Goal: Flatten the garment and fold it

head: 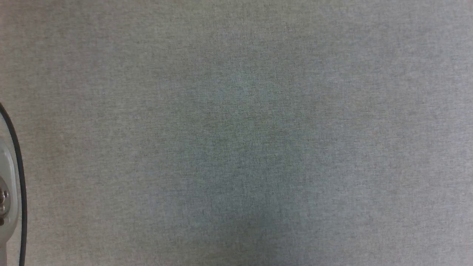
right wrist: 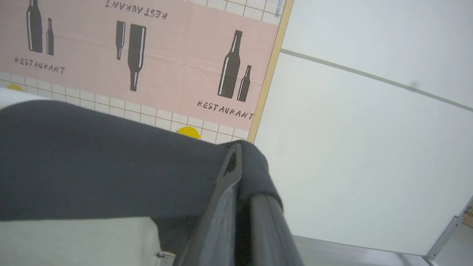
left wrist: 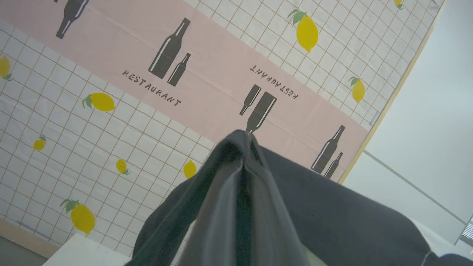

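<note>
Garment: The garment (left wrist: 332, 218) was held in the air. A black sleeve panel was stretched between the two grippers, and the white body (right wrist: 74, 240) hung below the seam.
Garment position: It was held high above the grey table. No part of it could be confirmed as resting on the table.
Left gripper: The left gripper (left wrist: 244, 147) had its fingers pressed together, pinching a fold of black fabric at the tips.
Right gripper: The right gripper (right wrist: 240, 164) was also clamped on black fabric, which wrapped over one fingertip. It was high in the air, with a pale wall (right wrist: 369, 147) beyond it.
Head view: It showed a grey woven surface (head: 236, 133) and a pale arm segment (head: 7, 192) at the left margin.
Step in hand (judged): The garment was lifted and spread before being laid flat, so flattening was not yet done.
Risk, slip: Both pinches were small and sat at the fingertips. A sharp pull to tension the cloth could draw the fabric out of one grip and drop that side.
Risk, overhang: The right-hand grip was high above the table. Lowering from there could leave a sleeve or the hem hanging off, and its weight could drag the garment towards the floor.
Risk, creases: Only sleeve fabric was gripped. The body could fold under itself on touchdown, and a later fold would lock those wrinkles in.
Risk, snag: Fabric wrapped over the right fingertip could cling on release and pull the laid cloth out of line.
</note>
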Motion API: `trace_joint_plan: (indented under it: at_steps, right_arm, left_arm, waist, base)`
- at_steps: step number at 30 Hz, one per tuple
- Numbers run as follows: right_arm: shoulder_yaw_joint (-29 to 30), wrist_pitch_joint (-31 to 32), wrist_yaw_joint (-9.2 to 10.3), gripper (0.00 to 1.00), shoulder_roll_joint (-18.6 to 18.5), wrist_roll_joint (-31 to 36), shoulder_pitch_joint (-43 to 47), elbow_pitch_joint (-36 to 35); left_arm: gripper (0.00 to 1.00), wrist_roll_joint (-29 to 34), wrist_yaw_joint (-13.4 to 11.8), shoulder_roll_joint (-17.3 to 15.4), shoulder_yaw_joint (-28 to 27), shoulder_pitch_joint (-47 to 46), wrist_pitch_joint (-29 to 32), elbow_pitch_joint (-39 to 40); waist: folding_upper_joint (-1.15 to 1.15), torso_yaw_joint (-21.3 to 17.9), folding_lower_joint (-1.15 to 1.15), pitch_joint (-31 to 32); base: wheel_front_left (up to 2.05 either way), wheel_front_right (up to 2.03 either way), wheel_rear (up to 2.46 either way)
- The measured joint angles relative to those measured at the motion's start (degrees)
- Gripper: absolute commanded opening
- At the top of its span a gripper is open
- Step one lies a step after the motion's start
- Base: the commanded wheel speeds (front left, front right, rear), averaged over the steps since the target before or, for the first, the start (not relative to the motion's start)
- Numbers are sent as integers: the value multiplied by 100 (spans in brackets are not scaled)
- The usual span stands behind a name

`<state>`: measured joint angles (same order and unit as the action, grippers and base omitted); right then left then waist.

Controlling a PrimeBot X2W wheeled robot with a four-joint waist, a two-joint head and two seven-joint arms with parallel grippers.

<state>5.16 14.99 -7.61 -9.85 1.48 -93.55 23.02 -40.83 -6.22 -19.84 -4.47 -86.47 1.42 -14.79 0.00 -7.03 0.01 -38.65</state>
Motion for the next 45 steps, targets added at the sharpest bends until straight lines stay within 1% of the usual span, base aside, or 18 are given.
trace_joint_plan:
  at_steps: [2, 5, 9, 12, 15, 19, 22, 25, 28, 33, 38, 41, 45]
  right_arm:
    - [-21, -42, 0, 0, -21, -68, 34, 216]
    - [-177, -73, 0, 0, -118, -223, 271, 449]
    - [-522, -76, 0, 0, -208, -638, 1012, 636]
    - [-823, 22, 0, 0, -330, -1035, 1715, 608]
    - [-1043, 119, 0, 0, -502, -1455, 2490, 400]
    - [-1216, 332, 0, 0, -680, -1948, 3727, -131]
    - [-1170, 456, 0, 0, -764, -2159, 4730, -670]
    - [-960, 634, 0, 0, -768, -2207, 5743, -1227]
    - [-647, 799, 0, 0, -661, -2165, 6685, -1741]
    - [-102, 1137, 0, 0, -266, -2025, 7858, -2580]
    - [328, 1607, 0, 0, 112, -1907, 8681, -3338]
    - [600, 1961, 0, 0, 278, -1777, 9126, -3827]
    - [857, 2450, 0, 0, 481, -1652, 9677, -4262]
  left_arm:
    - [0, -9, 100, 1, 60, 92, 26, -215]
    - [0, -9, 185, -11, 151, 416, 105, -464]
    - [0, 81, 318, -93, 388, 1200, 265, -808]
    - [0, 363, 442, -303, 671, 1861, 458, -922]
    - [0, 379, 476, -389, 781, 2591, 641, -868]
    - [0, 304, 489, -382, 910, 3883, 983, -527]
    - [0, 131, 421, -291, 958, 4920, 1282, -124]
    - [0, -15, 323, -269, 1036, 5895, 1581, 325]
    - [0, -132, 226, -248, 1067, 6739, 1777, 768]
    - [0, -389, 33, -180, 1025, 7798, 1937, 1457]
    - [0, -467, -107, -154, 953, 8435, 1993, 1909]
    - [0, -474, -179, -174, 915, 8760, 2040, 2164]
    - [0, -550, -290, -164, 918, 9153, 2140, 2418]
  waist:
    - [0, 30, 0, -27]
    - [0, 94, -1, -34]
    - [0, 151, -1, 21]
    - [0, 171, -1, 143]
    - [0, 192, -1, 327]
    - [0, 220, -1, 657]
    - [0, 253, -2, 938]
    - [0, 297, -2, 1230]
    - [0, 349, -2, 1518]
    - [0, 450, -2, 1971]
    - [0, 569, -2, 2323]
    - [0, 656, -2, 2499]
    - [0, 753, -2, 2658]
  base:
    - [0, 0, 0]
    - [0, 0, 0]
    - [0, 0, 0]
    - [0, 0, 0]
    - [0, 0, 0]
    - [0, 0, 0]
    - [0, 0, 0]
    - [0, 0, 0]
    - [0, 0, 0]
    - [0, 0, 0]
    - [0, 0, 0]
    - [0, 0, 0]
    - [0, 0, 0]
